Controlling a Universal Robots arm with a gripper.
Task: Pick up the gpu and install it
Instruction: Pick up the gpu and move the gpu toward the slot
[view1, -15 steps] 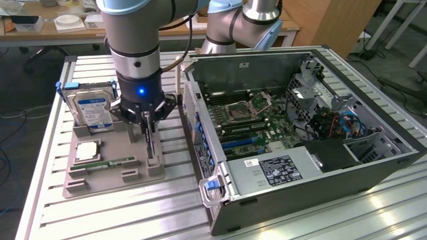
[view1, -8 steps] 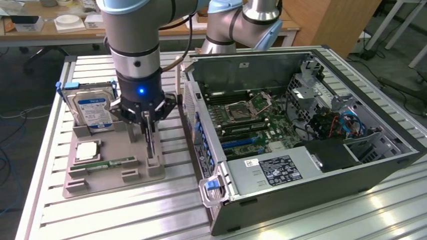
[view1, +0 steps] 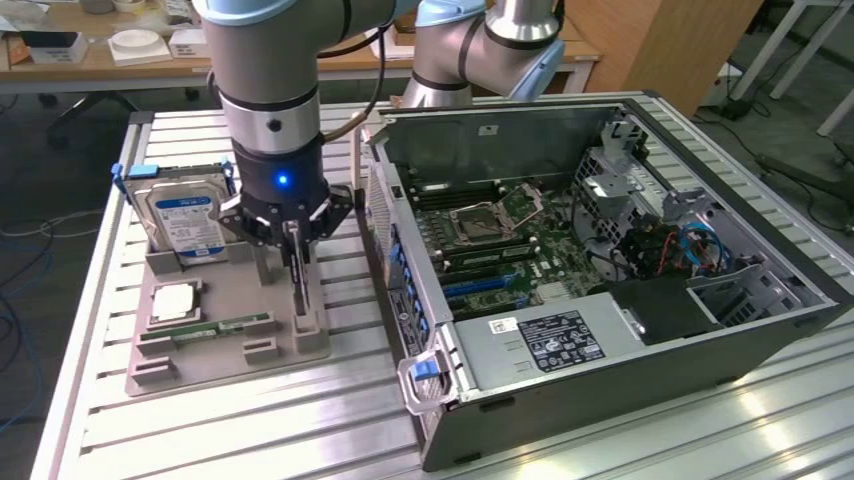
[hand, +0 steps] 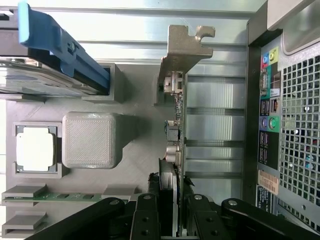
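The gpu (view1: 299, 292) stands on edge in a slot of the grey holder tray (view1: 234, 275), on the exterior view's left of the open computer case (view1: 561, 345). In the wrist view the gpu (hand: 178, 107) shows edge-on, with its grey metal bracket at the far end. My gripper (view1: 294, 240) comes straight down over the card's top edge. Its black fingers (hand: 148, 212) press against both faces of the card, so my gripper (hand: 170, 200) is shut on it. The card's lower edge still rests in the holder.
On the tray also sit a silver hard drive (view1: 187, 225) in a blue bracket, a CPU (view1: 174, 300) and a green memory stick (view1: 220, 327). The case lies open with its motherboard (view1: 494, 240) and blue slots (view1: 481, 287) exposed. The case's rear panel (hand: 287, 115) is close beside the card.
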